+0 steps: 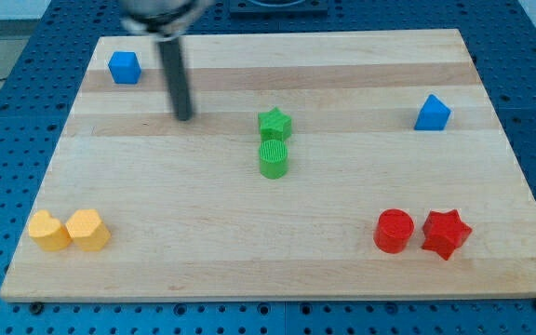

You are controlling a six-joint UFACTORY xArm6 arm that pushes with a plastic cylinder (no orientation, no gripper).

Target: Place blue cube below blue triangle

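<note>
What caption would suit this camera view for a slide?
My tip is moving fast, right of and below the blue cube, far from the blue triangle.

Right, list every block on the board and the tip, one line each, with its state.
my tip: down on the board, right of and below blue cube, touching no block
blue cube: alone, top left
blue triangle: alone, right side
green star: touching green cylinder below it
yellow blocks: side by side, bottom left
red cylinder: beside red star
</note>
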